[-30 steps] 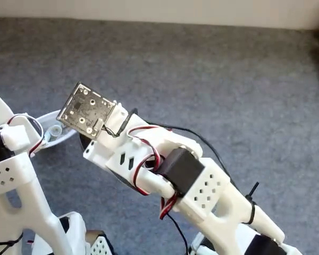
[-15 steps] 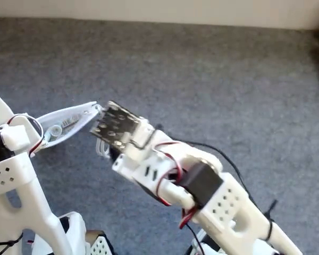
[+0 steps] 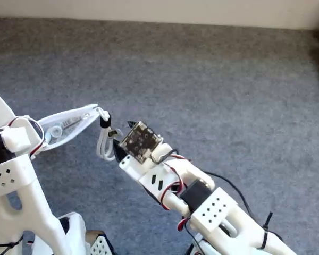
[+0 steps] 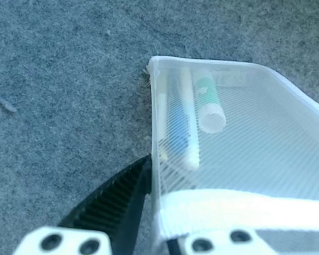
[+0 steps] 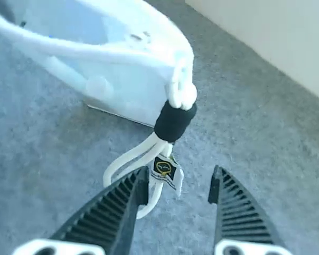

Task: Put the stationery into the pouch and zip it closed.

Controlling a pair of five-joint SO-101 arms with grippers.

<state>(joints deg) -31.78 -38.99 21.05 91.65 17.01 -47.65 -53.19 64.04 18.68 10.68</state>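
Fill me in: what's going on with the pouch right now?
The left tool is clamped on one end of the translucent mesh pouch, holding it over the grey carpet. Pens and a green-and-white tube are already inside. The right tool is open at the pouch's other end, with the white pull cord hanging at its fingertips, not gripped. I cannot tell whether the zip is fully shut.

No legible print; only an unreadable emblem on the pouch [image 5: 122, 64]'s zipper-cord tag [image 5: 166, 171].
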